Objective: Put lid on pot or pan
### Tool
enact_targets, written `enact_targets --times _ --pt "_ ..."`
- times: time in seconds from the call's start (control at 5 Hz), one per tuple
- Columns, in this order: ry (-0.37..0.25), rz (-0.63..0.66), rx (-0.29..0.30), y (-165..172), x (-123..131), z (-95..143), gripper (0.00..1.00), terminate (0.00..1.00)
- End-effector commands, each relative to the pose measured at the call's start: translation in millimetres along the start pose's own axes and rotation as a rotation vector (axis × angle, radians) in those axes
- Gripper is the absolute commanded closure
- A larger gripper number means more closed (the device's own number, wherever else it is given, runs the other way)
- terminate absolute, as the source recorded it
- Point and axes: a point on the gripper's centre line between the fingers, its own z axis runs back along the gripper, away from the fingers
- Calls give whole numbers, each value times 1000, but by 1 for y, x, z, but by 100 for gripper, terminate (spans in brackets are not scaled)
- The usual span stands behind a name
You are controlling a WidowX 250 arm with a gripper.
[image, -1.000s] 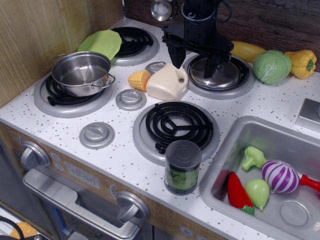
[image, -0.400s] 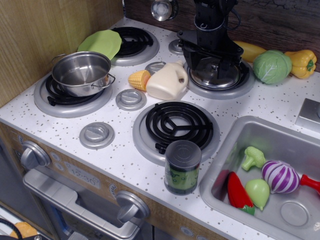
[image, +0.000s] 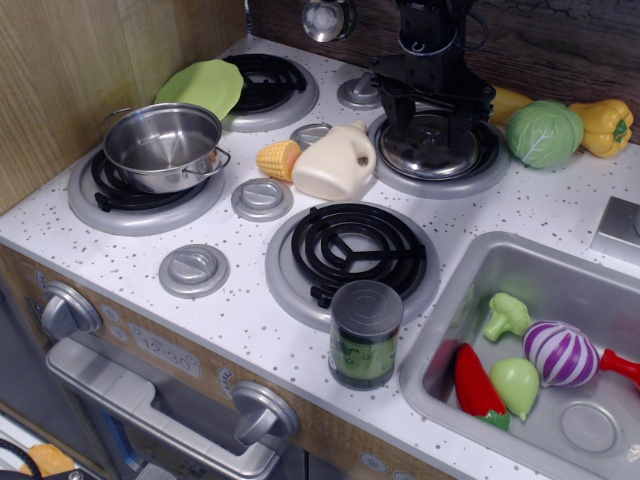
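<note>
The shiny steel lid [image: 432, 152] lies on the back right burner. My black gripper [image: 430, 128] hangs straight over it, jaws open, with one finger at each side of the lid's middle. The fingers [image: 394, 122] reach down close to the lid's top, and its knob is visible between them. I cannot tell whether they touch the lid. The small steel pot [image: 163, 146] stands open and empty on the front left burner, far to the gripper's left.
A cream jug [image: 335, 165] and a corn cob [image: 278, 158] lie between the lid and the pot. A green plate [image: 203, 87] leans behind the pot. A dark can [image: 365, 335] stands at the front. A cabbage [image: 543, 133] and a yellow pepper [image: 601, 125] lie at the back right. The sink [image: 450, 300] holds vegetables.
The gripper has moved right and back from beside the cream jug to over the lid's middle, and its jaws are as open as before. The lid and pot have not moved.
</note>
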Motion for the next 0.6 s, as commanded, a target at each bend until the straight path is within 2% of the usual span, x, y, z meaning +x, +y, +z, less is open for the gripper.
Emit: enact_targets --times 0.0,0.2,0.4 --pt "-63 -25 -23 3 24 6 0 0" --pt "-61 -29 -33 5 27 3 0 0" --pt "-57 -5 -40 6 27 -1 100 0"
